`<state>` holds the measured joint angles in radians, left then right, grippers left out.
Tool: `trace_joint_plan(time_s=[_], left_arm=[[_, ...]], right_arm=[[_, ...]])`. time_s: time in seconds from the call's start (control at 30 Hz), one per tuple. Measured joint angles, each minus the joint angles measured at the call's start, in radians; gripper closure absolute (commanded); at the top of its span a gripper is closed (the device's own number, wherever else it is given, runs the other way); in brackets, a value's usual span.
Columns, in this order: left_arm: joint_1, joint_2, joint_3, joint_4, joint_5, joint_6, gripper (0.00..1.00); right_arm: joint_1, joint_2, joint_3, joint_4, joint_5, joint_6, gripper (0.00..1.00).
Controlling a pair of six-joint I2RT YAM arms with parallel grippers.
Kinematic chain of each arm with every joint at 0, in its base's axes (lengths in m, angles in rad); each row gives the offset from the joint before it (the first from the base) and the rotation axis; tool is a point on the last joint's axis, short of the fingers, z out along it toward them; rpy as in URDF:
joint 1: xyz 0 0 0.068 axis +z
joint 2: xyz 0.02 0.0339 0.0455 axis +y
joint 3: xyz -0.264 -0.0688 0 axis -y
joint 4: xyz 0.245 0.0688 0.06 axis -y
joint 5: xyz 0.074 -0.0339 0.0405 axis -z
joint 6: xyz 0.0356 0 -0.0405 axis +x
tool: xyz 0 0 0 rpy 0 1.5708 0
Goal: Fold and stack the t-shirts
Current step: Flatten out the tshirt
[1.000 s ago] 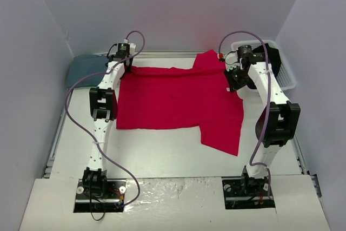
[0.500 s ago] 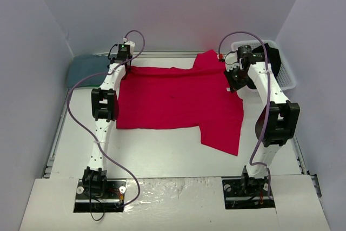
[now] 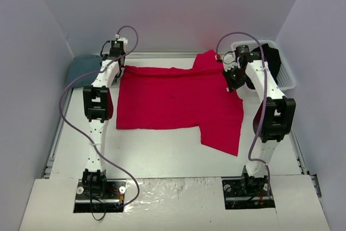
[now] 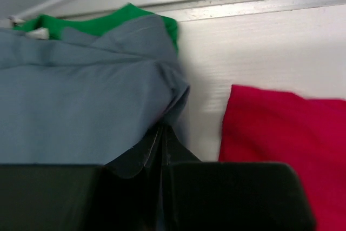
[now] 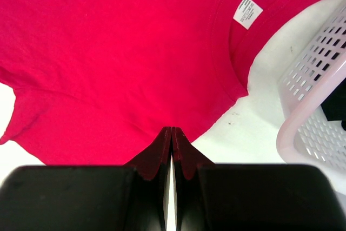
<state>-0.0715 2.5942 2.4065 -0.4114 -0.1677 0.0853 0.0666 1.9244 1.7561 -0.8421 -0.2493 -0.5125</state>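
Note:
The red t-shirt lies spread flat on the table, its neck with the white label toward the right. My right gripper is shut, its tips well above the shirt's edge near the neck, with no cloth seen between them. The blue-grey t-shirt lies folded at the back left. My left gripper is shut, its tips at that shirt's right edge. The black t-shirt sits in the basket.
The white slatted basket stands at the back right, close to my right gripper. A green cloth shows under the blue-grey shirt. A metal rail runs along the table's back edge.
My left gripper has moved left and back, off the red shirt's corner toward the blue-grey shirt. The right gripper has hardly moved. The red shirt has not moved.

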Motion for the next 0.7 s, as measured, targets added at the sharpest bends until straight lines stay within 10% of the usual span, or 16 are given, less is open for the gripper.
trace_joint_plan(time_s=[0.1, 0.2, 0.7], left_arm=[[0.008, -0.16, -0.121, -0.019, 0.039, 0.042, 0.89], [0.015, -0.359, -0.243, -0.057, 0.113, 0.115, 0.85], [-0.116, -0.929, -1.014, -0.447, 0.309, 0.494, 0.83]], right_arm=[[0.0, -0.003, 0.003, -0.001, -0.004, -0.013, 0.68], [-0.001, -0.026, -0.017, 0.0, -0.004, -0.033, 0.59], [-0.125, -0.319, -0.414, -0.061, -0.01, -0.132, 0.53]])
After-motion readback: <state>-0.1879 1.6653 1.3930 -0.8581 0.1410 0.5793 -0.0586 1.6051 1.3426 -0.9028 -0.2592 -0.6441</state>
